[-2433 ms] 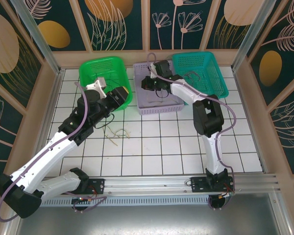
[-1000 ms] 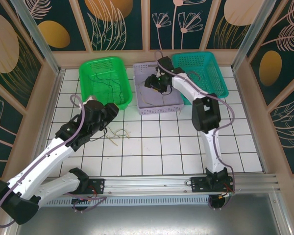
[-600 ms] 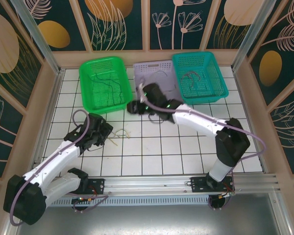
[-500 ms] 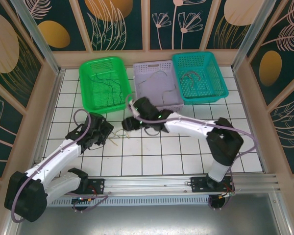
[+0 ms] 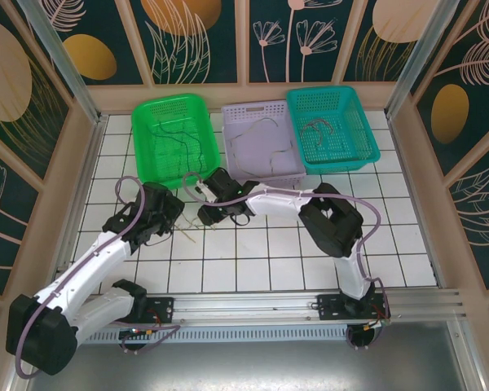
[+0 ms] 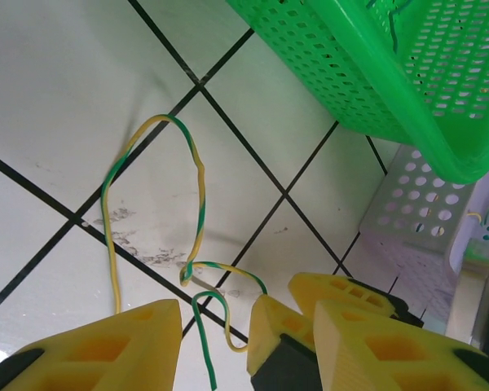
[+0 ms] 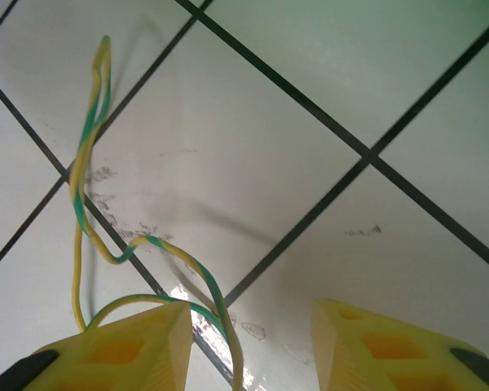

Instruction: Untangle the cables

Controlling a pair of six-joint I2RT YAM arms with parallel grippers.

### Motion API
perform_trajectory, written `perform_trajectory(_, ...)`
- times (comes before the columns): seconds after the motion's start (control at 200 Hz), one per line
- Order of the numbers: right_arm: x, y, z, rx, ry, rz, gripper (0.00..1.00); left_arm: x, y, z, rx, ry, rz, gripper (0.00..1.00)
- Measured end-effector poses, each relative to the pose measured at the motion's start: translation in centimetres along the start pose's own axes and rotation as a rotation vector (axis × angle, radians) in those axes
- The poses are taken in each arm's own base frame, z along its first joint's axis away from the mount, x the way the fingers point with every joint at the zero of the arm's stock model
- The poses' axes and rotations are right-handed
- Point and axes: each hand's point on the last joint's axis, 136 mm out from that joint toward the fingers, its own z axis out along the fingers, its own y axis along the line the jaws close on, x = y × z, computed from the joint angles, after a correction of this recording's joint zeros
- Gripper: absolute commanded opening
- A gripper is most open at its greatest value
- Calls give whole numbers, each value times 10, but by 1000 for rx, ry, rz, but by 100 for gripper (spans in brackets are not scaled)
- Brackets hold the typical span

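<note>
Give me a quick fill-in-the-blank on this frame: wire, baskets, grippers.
1. The wire on the tiles is striped yellow and ____.
2. The middle basket, between the green basket and the teal basket, is coloured ____.
3. The left gripper and the right gripper both have their jaws ____.
Missing words: green; lilac; open.

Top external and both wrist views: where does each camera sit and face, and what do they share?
Top external: above and behind the robot, looking down at tiled table, green basket, left arm, right arm.
Left wrist: on left arm, looking down past open left hand at yellow-green cable, green basket.
Right wrist: on right arm, looking down past open right hand at tiled table.
Shared: both wrist views show that cable.
</note>
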Motion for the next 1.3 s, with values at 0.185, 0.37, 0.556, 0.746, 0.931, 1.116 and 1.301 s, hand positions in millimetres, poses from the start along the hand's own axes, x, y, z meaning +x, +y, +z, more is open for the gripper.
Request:
perform_trajectory(0.185, 11, 0, 10, -12, 36, 4, 40, -3, -4, -6, -2, -10, 12, 46)
perform_trajectory(0.37, 17, 1, 15, -25, 54, 9, 21, -3, -4, -6, 0, -9, 18, 48)
perform_trajectory(0.556, 20, 2, 20, -29, 64, 6, 3, 0, -4, -4, -6, 7, 19, 51)
perform_trajectory(0.746, 15, 10, 4, -16, 26, -18, 0, 1, -10, -6, 10, 22, 20, 54)
perform_trajectory(0.931, -10, 27, -39, -42, -51, -36, 0, -1, -37, -11, 60, 40, 65, 56)
perform_trajectory(1.116, -18, 35, -63, -55, -69, -39, 0, 4, -40, -3, 46, 74, 115, 40)
perform_trajectory(1.301, -12, 36, -64, -70, -38, -16, 0, 7, -42, -1, 52, 87, 134, 19)
